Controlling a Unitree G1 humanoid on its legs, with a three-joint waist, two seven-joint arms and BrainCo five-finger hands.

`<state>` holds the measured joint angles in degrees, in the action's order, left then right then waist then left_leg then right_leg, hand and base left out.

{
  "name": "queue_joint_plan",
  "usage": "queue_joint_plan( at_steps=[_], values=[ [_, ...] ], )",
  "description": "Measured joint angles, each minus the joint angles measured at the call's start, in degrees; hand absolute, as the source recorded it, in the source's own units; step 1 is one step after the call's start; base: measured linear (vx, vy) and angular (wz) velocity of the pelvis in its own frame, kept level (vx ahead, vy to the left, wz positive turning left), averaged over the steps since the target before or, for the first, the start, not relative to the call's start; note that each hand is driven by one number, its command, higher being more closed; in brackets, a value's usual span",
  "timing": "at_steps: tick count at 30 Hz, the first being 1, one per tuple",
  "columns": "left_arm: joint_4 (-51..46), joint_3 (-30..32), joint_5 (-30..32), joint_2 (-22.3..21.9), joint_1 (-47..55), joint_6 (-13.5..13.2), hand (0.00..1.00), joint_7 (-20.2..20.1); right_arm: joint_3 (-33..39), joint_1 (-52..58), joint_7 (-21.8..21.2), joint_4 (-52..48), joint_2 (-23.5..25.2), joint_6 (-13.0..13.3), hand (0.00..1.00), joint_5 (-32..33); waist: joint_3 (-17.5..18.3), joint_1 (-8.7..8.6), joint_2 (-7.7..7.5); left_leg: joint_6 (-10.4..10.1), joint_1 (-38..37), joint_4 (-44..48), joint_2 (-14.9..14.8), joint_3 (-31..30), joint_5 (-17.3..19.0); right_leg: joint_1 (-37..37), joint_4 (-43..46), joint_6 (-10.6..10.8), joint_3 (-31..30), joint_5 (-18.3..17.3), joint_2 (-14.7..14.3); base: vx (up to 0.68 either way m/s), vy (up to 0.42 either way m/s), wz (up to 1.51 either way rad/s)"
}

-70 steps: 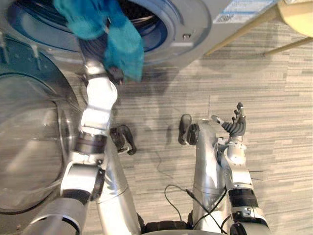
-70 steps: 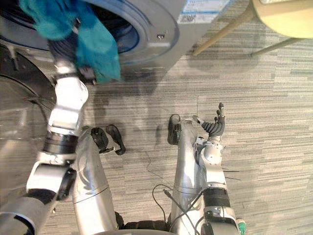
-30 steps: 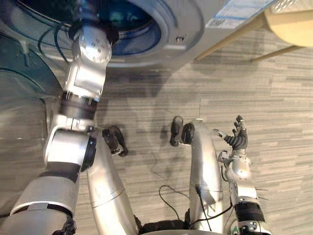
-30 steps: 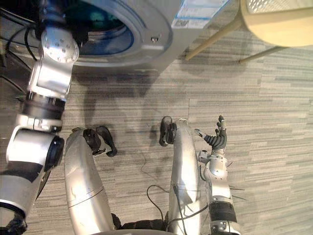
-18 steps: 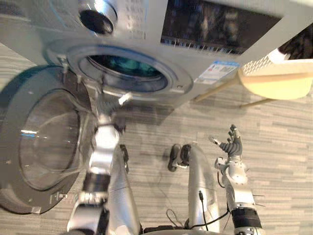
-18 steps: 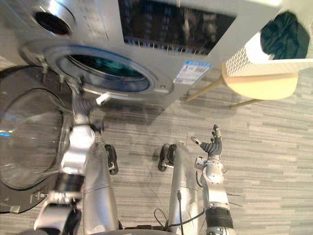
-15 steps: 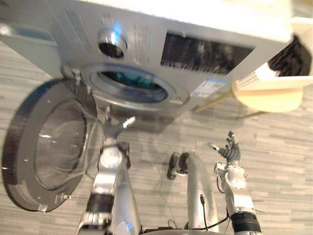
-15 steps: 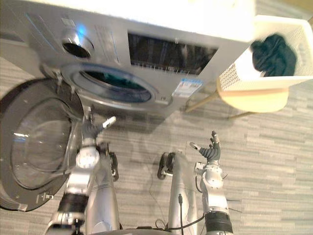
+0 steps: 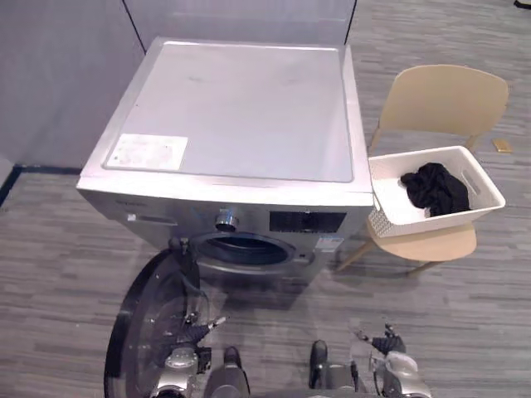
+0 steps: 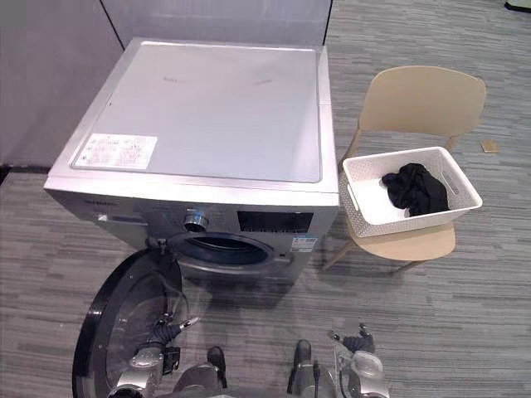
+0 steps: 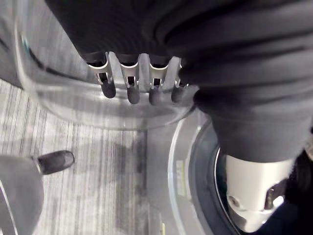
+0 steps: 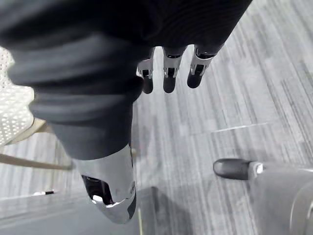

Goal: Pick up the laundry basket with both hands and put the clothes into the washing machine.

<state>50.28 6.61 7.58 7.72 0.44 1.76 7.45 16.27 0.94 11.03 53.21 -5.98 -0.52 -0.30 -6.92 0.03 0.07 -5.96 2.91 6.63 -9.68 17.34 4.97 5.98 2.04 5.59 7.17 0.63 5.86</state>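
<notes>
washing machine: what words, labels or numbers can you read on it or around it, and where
the white sticker on the top of the washing machine, front left corner: print too small to read
the small label on its front, right of the door opening: too small to read
the dark display panel: no legible characters
the laundry basket: no print visible

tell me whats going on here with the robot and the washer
The robot faces the washing machine, whose round door hangs open. Its left hand and right hand are low, open and empty. The white laundry basket sits on a beige chair beside the machine, a dark garment lying in it.
</notes>
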Motion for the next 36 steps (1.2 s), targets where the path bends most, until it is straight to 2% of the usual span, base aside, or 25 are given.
queue_joint_plan(
  at_steps=[3, 5, 6, 8, 9, 10, 11, 13, 14, 15, 16, 18, 20, 21, 23, 24, 26, 28, 30, 31, 32, 33, 34, 35, 36],
  values=[
    [0.02, -0.98, 1.09, 0.98, 0.14, -0.02, 0.0, 0.05, -0.26, -2.03, 0.01, -0.03, -0.1, 0.03, 0.0, 0.37, 0.09, -0.59, -0.17, 0.01, -1.75, -0.45, 0.13, 5.43, 0.01, 1.36, -1.77, -0.12, -4.77, 2.92, -0.65, -0.02, 0.033, -0.93],
    [-0.03, -1.52, 1.13, 1.46, 0.12, -0.47, 0.0, 0.11, -1.1, -3.58, 0.05, -0.01, 0.05, -0.01, 0.0, 0.43, 0.08, -0.58, -0.07, 0.01, -2.58, -0.45, -1.17, 10.0, 0.02, 3.77, -2.64, -2.0, -1.47, 6.23, -1.93, -0.07, -0.019, -1.22],
    [-0.1, -1.52, 1.24, 1.58, 0.24, -0.57, 0.0, 0.11, -1.72, -4.14, 0.07, -0.11, 0.1, 0.0, 0.0, 0.43, 0.13, -0.62, -0.23, 0.0, -2.95, -0.48, -1.8, 12.25, 0.04, 4.42, -2.65, -4.12, 2.42, 4.87, -1.52, -0.09, -0.07, -1.37],
    [-0.94, -2.36, 2.15, 1.13, 0.92, -0.99, 0.0, 0.09, -1.72, -5.63, 0.25, -0.24, -0.23, 0.05, 0.0, 0.41, -0.82, -0.74, 1.42, -0.74, -6.37, -0.81, -4.1, 19.96, 0.59, 5.95, 7.55, -11.25, 26.02, -3.23, 3.65, -0.08, -0.047, -1.46],
    [-1.22, -2.53, 2.16, 0.96, 1.65, -1.03, 0.0, 0.09, -1.91, -5.54, 0.27, -0.19, -0.01, 0.05, 0.0, 0.41, -0.92, -0.64, 1.57, -1.45, -7.68, -0.64, -4.47, 22.16, 1.06, 5.84, 9.89, -11.63, 29.56, -4.13, 5.02, 0.0, -0.059, -1.96],
    [-1.17, -2.44, 2.23, 1.46, 3.07, -1.0, 0.0, 0.11, -3.48, -5.59, 0.29, -0.32, 0.02, 0.08, 0.0, 0.35, -0.6, -0.55, 0.94, -3.1, -10.5, 0.57, -5.06, 26.52, 2.11, 5.92, 12.96, -9.98, 32.58, -4.13, 5.98, 0.05, -0.152, -1.84],
    [-1.07, -2.47, 2.53, 1.37, 3.49, -0.99, 0.0, 0.1, -4.18, -5.53, 0.35, -0.54, -0.15, 0.11, 0.0, 0.25, -0.65, -0.62, 1.36, -4.31, -11.37, 2.71, -6.6, 28.7, 2.92, 6.38, 13.57, -8.34, 30.59, -4.35, 4.58, 0.07, -0.208, -1.79],
    [-0.55, -2.68, 3.66, 1.09, 3.38, -0.97, 0.0, 0.09, -4.76, -5.47, 0.6, -0.55, -0.41, 0.13, 0.0, 0.17, -0.99, -0.84, 2.03, -4.77, -10.54, 9.75, -10.37, 28.89, 3.54, 7.51, 13.44, -8.18, 27.19, -4.72, 2.2, 0.1, -0.266, -1.26],
    [-0.23, -3.85, 4.22, 0.49, 2.57, -0.98, 0.0, 0.07, -5.43, -4.92, 1.23, -0.53, -0.99, -0.01, 0.0, 0.15, -1.22, -0.94, 2.53, -2.56, -7.96, 18.66, -14.26, 26.36, 3.17, 7.41, 11.79, -8.39, 25.21, -4.86, -0.26, 0.15, -0.339, -1.46],
    [-0.06, -4.69, 4.31, -0.39, 1.99, -1.04, 0.0, 0.0, -5.6, -4.51, 1.53, -0.5, -1.38, -0.07, 0.0, 0.14, -1.82, -0.67, 3.15, 2.61, -3.42, 28.7, -17.18, 20.35, 3.66, 6.41, 9.41, -8.41, 23.03, -4.84, -2.56, 0.15, -0.301, -1.34],
    [0.04, -4.99, 4.32, -0.97, 1.84, -1.06, 0.0, -0.05, -5.54, -4.51, 1.6, -0.48, -1.47, -0.11, 0.0, 0.15, -2.1, -0.77, 3.34, 2.56, -1.42, 32.69, -16.73, 16.65, 5.17, 6.04, 8.44, -8.41, 21.46, -4.84, -3.49, 0.1, -0.145, -1.41],
    [0.37, -5.36, 4.3, -2.86, 1.96, -1.1, 0.0, -0.02, -5.43, -4.56, 2.69, -0.43, -2.6, -0.42, 0.0, 0.17, -2.57, -0.55, 3.39, 0.27, 3.31, 35.39, -8.96, 4.2, 9.25, 3.82, 4.91, -8.76, 15.26, -2.88, -5.93, 0.15, -0.094, -1.43],
    [0.11, -6.68, 4.25, -4.19, 2.73, -1.17, 0.0, 0.01, -5.43, -4.93, 3.28, -0.25, -3.34, -0.6, 0.0, 0.14, -2.79, 1.2, 3.31, 0.36, 5.09, 27.37, -1.87, -1.82, 9.96, 1.15, 1.22, -8.52, 9.59, -2.26, -7.77, 0.24, -0.065, -1.71],
    [-0.21, -6.81, 4.22, -4.56, 2.96, -1.17, 0.0, 0.03, -5.43, -6.08, 3.59, -0.29, -3.43, -0.59, 0.0, 0.13, -2.85, 1.5, 4.41, 0.11, 7.02, 21.89, 1.03, -5.08, 9.81, 0.24, -0.23, -8.13, 7.68, -2.0, -8.24, 0.22, -0.016, -1.62],
    [-0.24, -6.95, 4.07, -4.94, 2.86, -1.19, 0.0, 0.09, -5.43, -6.96, 3.83, -0.28, -3.85, -0.59, 0.0, 0.07, -3.31, 2.7, 5.11, -1.02, 9.92, 12.43, 3.92, -9.45, 8.53, -0.2, -1.58, -7.08, 5.99, -1.11, -8.62, 0.21, 0.019, -1.44],
    [-0.17, -6.73, 3.68, -4.96, 2.43, -1.25, 0.0, 0.14, -5.38, -6.98, 3.85, -0.24, -3.81, -0.67, 0.0, -0.09, -4.11, 3.59, 5.81, 0.13, 10.52, 9.68, 4.77, -10.15, 4.64, -1.76, -2.52, -6.97, 4.97, -0.68, -8.6, 0.22, 0.05, -1.29],
    [-0.19, -6.43, 3.41, -4.93, 2.18, -1.27, 0.0, 0.15, -5.46, -6.06, 3.93, -0.29, -3.31, -1.08, 0.0, -0.14, -4.12, 3.95, 6.07, 0.66, 10.27, 8.29, 5.47, -9.41, 1.34, -4.17, -4.53, -6.7, 3.44, -0.54, -8.43, 0.35, 0.108, -0.64],
    [-0.26, -6.43, 3.33, -4.97, 0.92, -1.5, 0.0, 0.14, -5.47, -5.95, 4.06, -0.24, -3.32, -1.26, 0.0, -0.12, -4.31, 3.96, 6.08, 3.15, 11.17, 12.08, 6.24, -9.36, 2.65, -5.83, -5.31, -5.62, 2.93, -1.33, -7.66, 0.44, 0.169, -0.04],
    [-0.25, -6.22, 3.32, -4.98, 0.93, -1.66, 0.0, 0.14, -5.61, -6.02, 3.95, -0.22, -3.04, -1.23, 0.0, -0.25, -4.46, 4.24, 5.72, 7.68, 12.76, 19.03, 6.92, -9.9, 5.86, -7.77, -4.11, -3.62, 3.09, -3.58, -6.81, 0.28, 0.146, 0.01],
    [-0.18, -6.18, 3.3, -4.96, 1.44, -1.62, 0.0, 0.16, -5.76, -5.65, 3.94, -0.25, -2.88, -0.99, 0.0, -0.29, -4.48, 4.37, 5.68, 8.44, 12.43, 20.26, 6.55, -9.36, 7.1, -6.23, 3.5, -1.75, 3.36, -8.24, -6.22, 0.37, 0.199, -0.14],
    [-0.14, -6.21, 3.28, -4.59, 2.04, -1.57, 0.0, 0.2, -6.73, -5.88, 3.9, -0.3, -2.69, -0.9, 0.0, -0.34, -4.23, 4.74, 5.8, 7.54, 9.41, 18.84, 6.46, -9.34, 9.69, -1.71, 17.6, 2.34, 2.99, -13.86, -4.81, 0.45, 0.242, -0.03],
    [-0.12, -6.32, 3.28, -4.25, 2.02, -1.53, 0.0, 0.21, -6.89, -6.07, 3.85, -0.37, -2.29, -0.92, 0.0, -0.34, -4.31, 4.52, 5.06, 8.12, 7.96, 18.28, 7.07, -9.47, 10.54, 1.55, 26.09, 4.36, 2.64, -15.04, -3.45, 0.43, 0.2, 0.3],
    [-0.26, -6.64, 3.27, -3.11, 1.99, -1.58, 0.0, 0.21, -7.36, -6.09, 3.78, -0.33, -1.21, -1.03, 0.0, -0.33, -4.79, 3.93, 2.93, 8.54, 6.47, 18.16, 8.6, -10.09, 10.83, 6.29, 38.24, 6.84, 1.57, -13.62, -1.1, 0.45, 0.151, 0.71],
    [-0.29, -7.36, 3.13, -1.72, 1.8, -1.28, 0.0, 0.23, -7.76, -5.68, 3.7, -0.29, -0.4, -1.05, 0.0, -0.33, -5.54, 3.73, 1.35, 9.94, 3.16, 17.39, 9.87, -12.4, 11.72, 11.8, 52.32, 6.46, 0.94, -11.47, 1.08, 0.56, 0.123, 0.79],
    [-0.3, -7.54, 3.12, -1.4, 1.66, -0.99, 0.0, 0.29, -7.75, -5.49, 3.71, -0.27, -0.4, -1.05, 0.0, -0.33, -5.74, 3.73, 1.26, 10.12, 1.71, 16.97, 10.04, -13.25, 11.98, 12.99, 55.18, 4.57, 1.2, -12.49, 1.65, 0.47, 0.053, 0.86]
  ],
)
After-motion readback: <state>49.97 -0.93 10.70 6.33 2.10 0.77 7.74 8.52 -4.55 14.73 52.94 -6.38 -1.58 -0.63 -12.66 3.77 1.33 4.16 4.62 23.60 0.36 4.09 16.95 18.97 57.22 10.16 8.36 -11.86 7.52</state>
